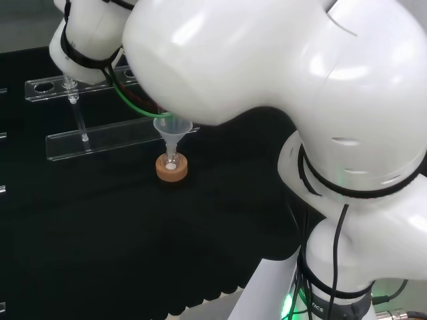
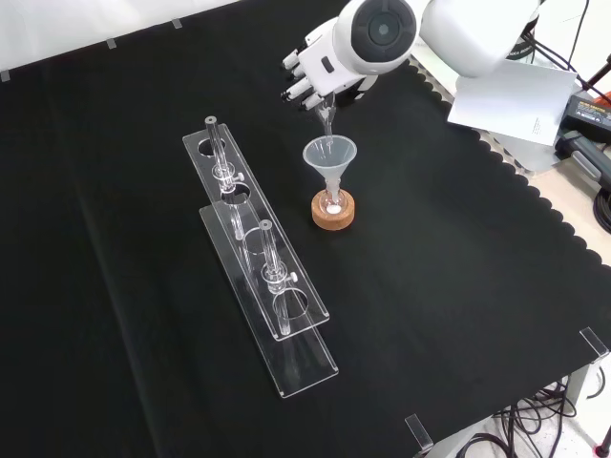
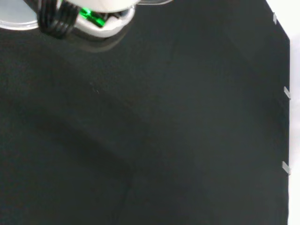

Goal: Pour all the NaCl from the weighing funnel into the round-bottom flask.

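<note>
NaCl shows as a small white heap at the bottom of the round-bottom flask (image 2: 332, 202), which sits on a cork ring (image 2: 333, 211) with a clear funnel (image 2: 329, 157) in its neck.

Above it, in the front view, the hand (image 2: 320, 69) has its fingers curled round the weighing funnel (image 2: 326, 118), tipped spout-down over the funnel's mouth. Judged from this, pouring is well along; the spout should stay centred over the mouth and be held tilted until empty.

One clear rack (image 2: 256, 256) with glass pieces stands to the left, well apart and not obstructing.
</note>
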Tool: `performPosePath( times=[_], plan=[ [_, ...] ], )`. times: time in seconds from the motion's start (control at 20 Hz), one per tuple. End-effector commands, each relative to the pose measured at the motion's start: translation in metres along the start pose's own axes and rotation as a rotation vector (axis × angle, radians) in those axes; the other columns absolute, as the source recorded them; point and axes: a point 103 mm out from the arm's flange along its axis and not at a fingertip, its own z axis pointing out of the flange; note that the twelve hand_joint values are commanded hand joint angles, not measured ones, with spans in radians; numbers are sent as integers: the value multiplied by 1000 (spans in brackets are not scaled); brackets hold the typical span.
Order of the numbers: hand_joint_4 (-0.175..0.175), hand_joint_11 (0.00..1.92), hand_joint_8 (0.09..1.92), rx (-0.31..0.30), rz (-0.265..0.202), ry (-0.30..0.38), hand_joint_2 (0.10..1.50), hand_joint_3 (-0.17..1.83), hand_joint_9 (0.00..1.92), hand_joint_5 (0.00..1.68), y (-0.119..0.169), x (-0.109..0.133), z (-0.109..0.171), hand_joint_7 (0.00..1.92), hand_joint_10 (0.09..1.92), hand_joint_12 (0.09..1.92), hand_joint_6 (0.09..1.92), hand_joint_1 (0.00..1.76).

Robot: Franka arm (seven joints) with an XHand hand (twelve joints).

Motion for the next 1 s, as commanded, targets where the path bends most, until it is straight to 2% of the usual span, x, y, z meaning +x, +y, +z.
performPosePath(
  times=[0.05,0.3,0.4,0.65,1.0],
  plan=[
    [175,1017,713,-3,0,-36,731,446,1178,1390,-1,0,-4,624,148,913,371,1134],
    [175,1017,713,2,1,-83,731,446,1177,1390,-1,1,-9,623,147,913,370,1134],
    [175,1017,713,-11,-11,-79,731,446,1176,1391,-1,-1,-9,622,147,913,370,1134],
    [175,1016,713,10,5,-88,730,446,1174,1391,-2,0,-11,619,145,912,369,1135],
    [175,1015,712,-2,-2,-31,730,447,1173,1392,-2,-6,-3,617,144,912,367,1135]
  ],
)
